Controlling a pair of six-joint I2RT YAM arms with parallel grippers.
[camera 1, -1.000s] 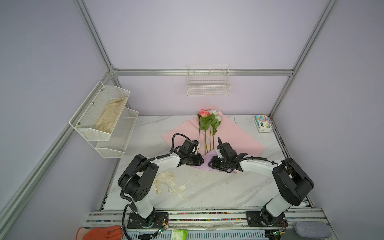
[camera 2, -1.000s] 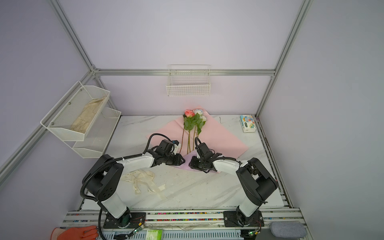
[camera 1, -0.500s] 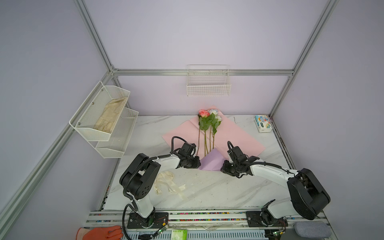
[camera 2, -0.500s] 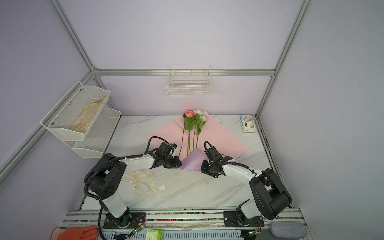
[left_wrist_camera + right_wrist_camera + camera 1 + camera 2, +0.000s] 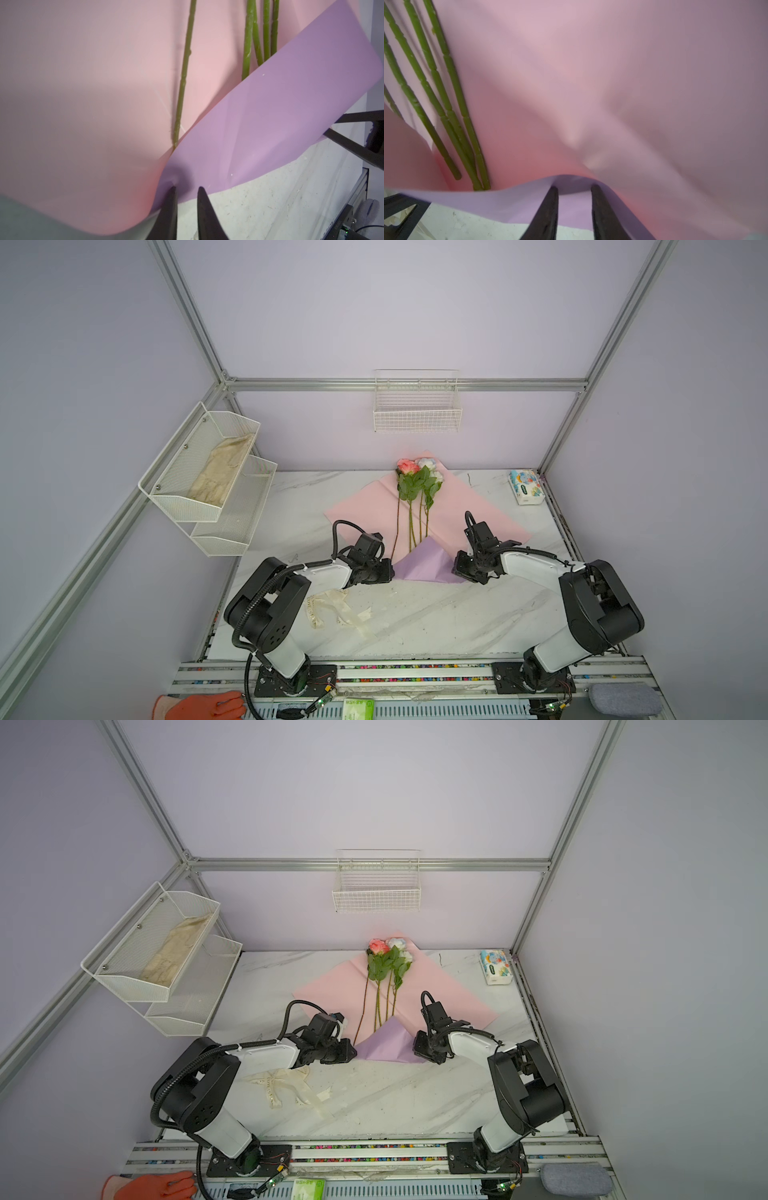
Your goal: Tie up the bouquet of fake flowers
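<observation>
Pointing blooms rearward, the bouquet (image 5: pixel 410 487) lies between left gripper (image 5: pixel 186 188) and right gripper (image 5: pixel 573 187), both barely parted, empty.

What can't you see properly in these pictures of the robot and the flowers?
- Stem ends of the bouquet of fake flowers: covered by the folded lilac paper corner, both top views.
- Left end effector, right end effector: tips hidden beneath their wrists in both top views; wrist views, one blurred, leave paper contact unclear.
- Ribbon lettering: too small, top views.
- Rose heads: cut off by the edge in both wrist views.
</observation>
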